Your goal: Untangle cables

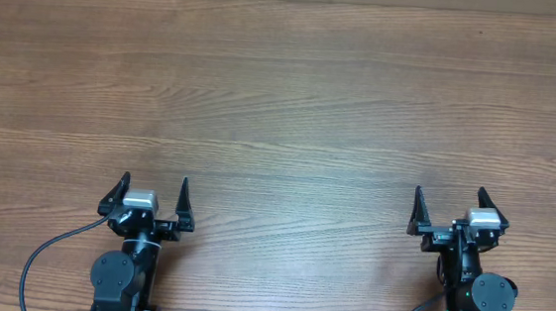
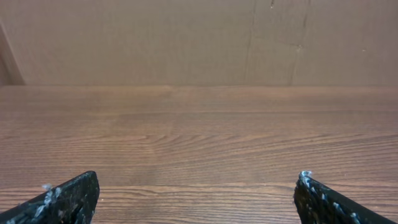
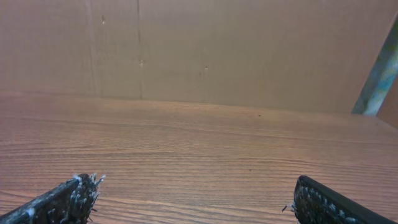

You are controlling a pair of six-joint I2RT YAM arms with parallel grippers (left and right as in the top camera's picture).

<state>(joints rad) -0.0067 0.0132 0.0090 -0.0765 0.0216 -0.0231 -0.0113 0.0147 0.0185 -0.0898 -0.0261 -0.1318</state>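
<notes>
Overhead shows left gripper (image 1: 154, 184) and right gripper (image 1: 450, 197) at the table (image 1: 283, 96) edge, jaws wide. All views show the wall (image 2: 186, 37) behind.

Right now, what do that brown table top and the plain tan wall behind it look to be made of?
The brown table top looks like wood or wood-look laminate, smooth and slightly glossy: long grain lines run across it. The plain tan wall is probably cardboard, matte: flat panels, vertical seams, small dents.

Left end effector (image 2: 198, 176), right end effector (image 3: 196, 179) cropped at bottom.
</notes>
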